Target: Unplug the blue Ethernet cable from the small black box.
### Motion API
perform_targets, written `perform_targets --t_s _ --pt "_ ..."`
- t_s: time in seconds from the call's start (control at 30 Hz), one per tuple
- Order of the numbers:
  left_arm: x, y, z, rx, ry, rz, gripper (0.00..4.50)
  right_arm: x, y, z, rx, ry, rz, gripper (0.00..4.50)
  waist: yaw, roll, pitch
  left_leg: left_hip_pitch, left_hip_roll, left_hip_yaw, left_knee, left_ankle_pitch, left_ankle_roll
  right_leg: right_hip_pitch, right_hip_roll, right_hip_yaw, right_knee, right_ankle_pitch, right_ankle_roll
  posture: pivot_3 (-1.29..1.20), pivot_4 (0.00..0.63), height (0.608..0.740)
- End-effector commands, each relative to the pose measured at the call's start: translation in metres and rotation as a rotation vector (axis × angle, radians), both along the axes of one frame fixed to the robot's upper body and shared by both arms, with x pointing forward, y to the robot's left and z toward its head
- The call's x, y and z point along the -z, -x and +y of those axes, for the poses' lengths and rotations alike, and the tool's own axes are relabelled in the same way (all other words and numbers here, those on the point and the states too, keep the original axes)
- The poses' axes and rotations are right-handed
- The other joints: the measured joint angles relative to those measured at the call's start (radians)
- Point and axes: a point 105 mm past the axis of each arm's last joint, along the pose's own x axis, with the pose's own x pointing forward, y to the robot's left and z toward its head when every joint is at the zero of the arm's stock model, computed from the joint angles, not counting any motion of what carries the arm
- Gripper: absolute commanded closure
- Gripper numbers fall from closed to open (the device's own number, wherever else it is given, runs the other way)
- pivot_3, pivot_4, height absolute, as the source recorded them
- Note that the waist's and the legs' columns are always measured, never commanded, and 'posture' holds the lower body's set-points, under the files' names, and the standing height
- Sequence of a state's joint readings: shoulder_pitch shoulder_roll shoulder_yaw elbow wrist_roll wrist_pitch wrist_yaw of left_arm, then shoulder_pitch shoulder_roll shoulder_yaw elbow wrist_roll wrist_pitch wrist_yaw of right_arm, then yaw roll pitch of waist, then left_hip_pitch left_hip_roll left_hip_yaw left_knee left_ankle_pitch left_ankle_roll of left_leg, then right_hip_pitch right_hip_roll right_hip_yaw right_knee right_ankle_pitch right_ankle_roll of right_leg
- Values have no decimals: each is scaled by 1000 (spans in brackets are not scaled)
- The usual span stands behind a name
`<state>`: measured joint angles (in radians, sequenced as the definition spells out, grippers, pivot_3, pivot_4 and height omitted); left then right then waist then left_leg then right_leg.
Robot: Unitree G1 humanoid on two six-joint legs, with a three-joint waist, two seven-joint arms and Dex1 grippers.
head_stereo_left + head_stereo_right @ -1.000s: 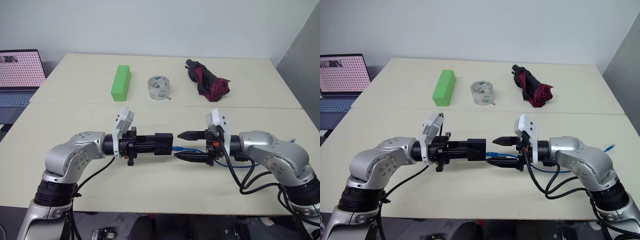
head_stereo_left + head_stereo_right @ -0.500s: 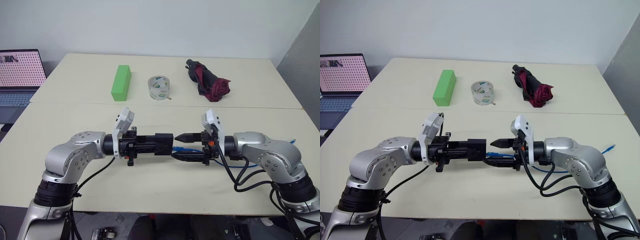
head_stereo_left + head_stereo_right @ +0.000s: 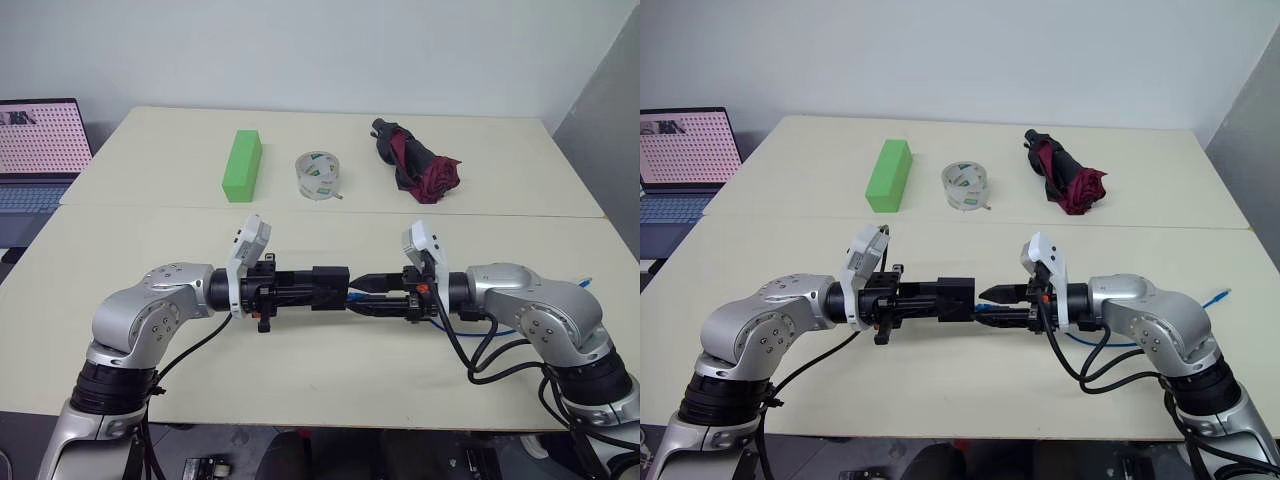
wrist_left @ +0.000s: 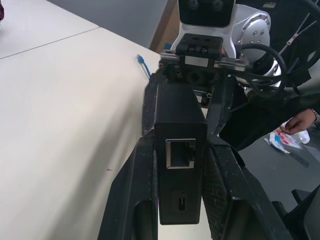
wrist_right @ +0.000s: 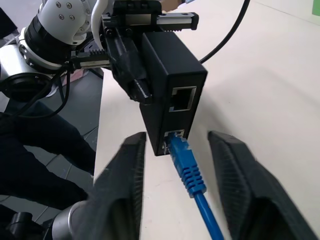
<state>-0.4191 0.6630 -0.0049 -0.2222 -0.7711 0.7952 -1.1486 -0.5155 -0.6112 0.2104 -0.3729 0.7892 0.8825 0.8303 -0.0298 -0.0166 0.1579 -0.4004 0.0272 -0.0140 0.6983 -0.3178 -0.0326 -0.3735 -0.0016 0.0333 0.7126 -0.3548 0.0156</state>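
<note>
Left claw (image 3: 322,288) was clamped shut on the small black box (image 3: 329,287), mid-frame above the worktop (image 3: 300,370). Blue Ethernet cable (image 5: 192,180) was plugged into the box's lower port; right claw (image 5: 177,187) straddled it, fingers (image 5: 237,175) apart, not touching.

Two silver-grey metal arms with rounded joint housings and black ribbed collars at the shoulders. Each wrist carries a white camera housing above black bracket hardware. The left pincer (image 3: 335,288) and the right pincer (image 3: 368,295) each have two black tapered fingers (image 5: 239,180) with textured inner faces. Thick black cables loop beneath both forearms.
</note>
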Motion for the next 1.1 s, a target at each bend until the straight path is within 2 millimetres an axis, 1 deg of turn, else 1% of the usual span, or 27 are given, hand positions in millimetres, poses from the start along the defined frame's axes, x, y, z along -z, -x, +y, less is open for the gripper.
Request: perform_targets --t_s 0.03,0.07,0.17,0.2,0.53,0.97,1.07,1.1 --pt "-12 2 -2 22 22 -57 3705 -5 2 -2 -20 2 -25 3550 0 0 0 0 0 0 0 0 0 0 0 0 0 0 0 0 150 740" --pt "-12 3 -2 25 22 -57 3705 -5 1 -2 -21 2 -25 3687 0 0 0 0 0 0 0 0 0 0 0 0 0 0 0 0 150 740" --pt "-12 4 -3 37 23 -54 3706 -5 0 -3 -27 4 -23 4383 0 0 0 0 0 0 0 0 0 0 0 0 0 0 0 0 150 740" --pt "-12 4 -3 41 23 -54 3706 -6 0 -3 -30 5 -23 4426 0 0 0 0 0 0 0 0 0 0 0 0 0 0 0 0 150 740" --pt "-11 5 -4 51 19 -57 3706 -6 -2 -4 -53 25 -17 4427 0 0 0 0 0 0 0 0 0 0 0 0 0 0 0 0 150 740" --pt "-3 3 8 31 -47 -81 3706 4 -6 -29 -39 135 -8 4483 0 0 0 0 0 0 0 0 0 0 0 0 0 0 0 0 150 740" --pt "-2 3 8 29 -52 -83 3706 4 -9 -32 -18 141 -19 4483 0 0 0 0 0 0 0 0 0 0 0 0 0 0 0 0 150 740" --pt "-2 3 8 26 -56 -84 3706 4 -12 -35 4 142 -29 4483 0 0 0 0 0 0 0 0 0 0 0 0 0 0 0 0 150 740"
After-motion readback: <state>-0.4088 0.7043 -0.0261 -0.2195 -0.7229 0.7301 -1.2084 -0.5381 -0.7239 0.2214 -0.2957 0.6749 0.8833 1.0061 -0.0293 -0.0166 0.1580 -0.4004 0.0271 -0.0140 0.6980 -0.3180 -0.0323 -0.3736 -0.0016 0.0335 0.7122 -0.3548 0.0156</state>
